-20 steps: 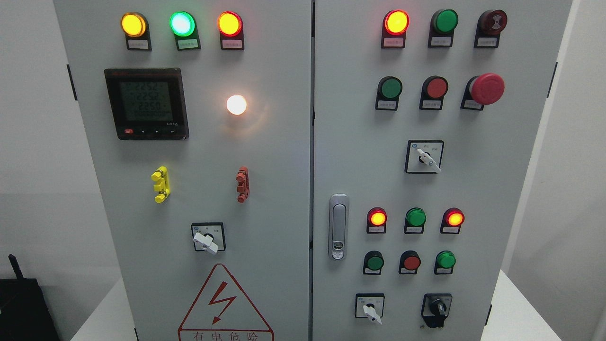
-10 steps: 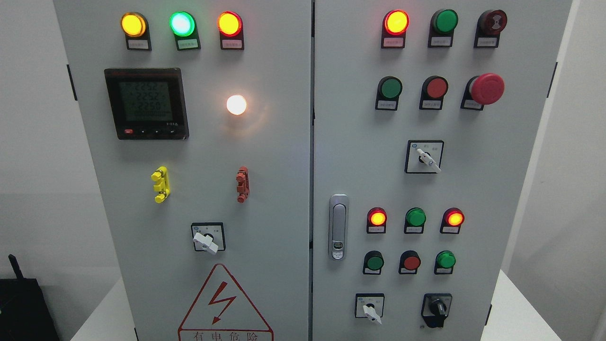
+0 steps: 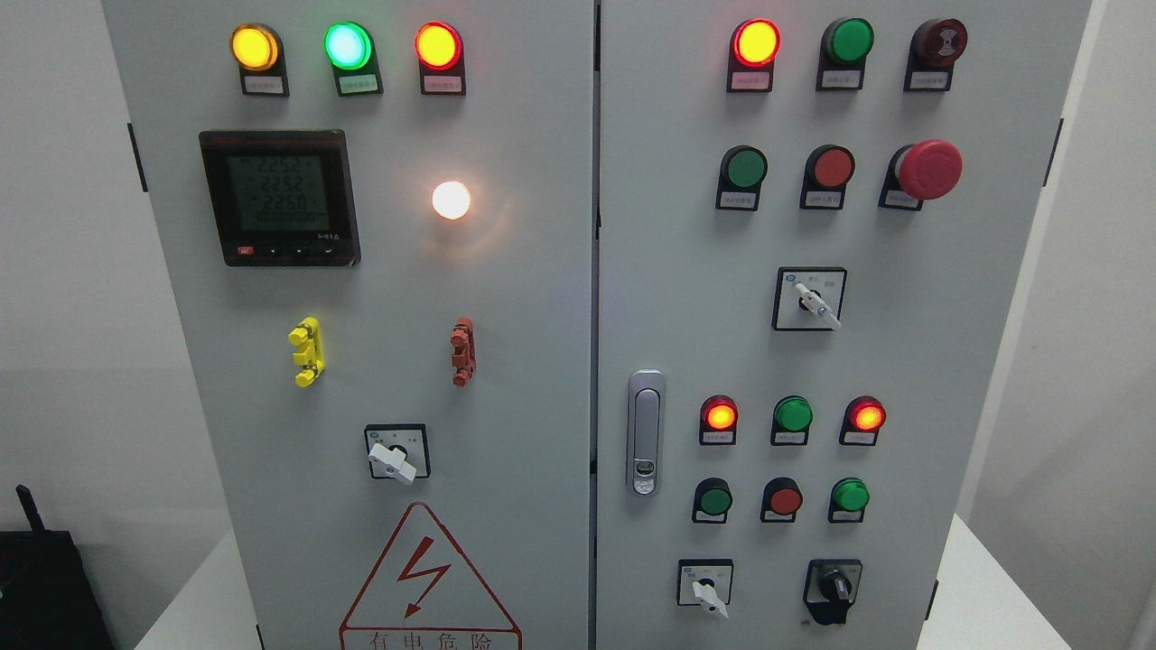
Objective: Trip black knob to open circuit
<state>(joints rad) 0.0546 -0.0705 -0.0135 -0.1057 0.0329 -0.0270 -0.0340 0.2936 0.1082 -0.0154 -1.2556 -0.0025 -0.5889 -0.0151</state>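
At the right door's bottom corner, the black knob (image 3: 834,589) is sitting untouched, its handle standing nearly upright, long axis vertical. I am judging the reach not yet begun: neither hand is showing, so I cannot tell how the fingers are set. Next I am needing a hand up to pinch and turn it.

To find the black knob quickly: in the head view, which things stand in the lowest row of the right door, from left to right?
White-handled selector switch → black knob. No robot hand shows in the picture.
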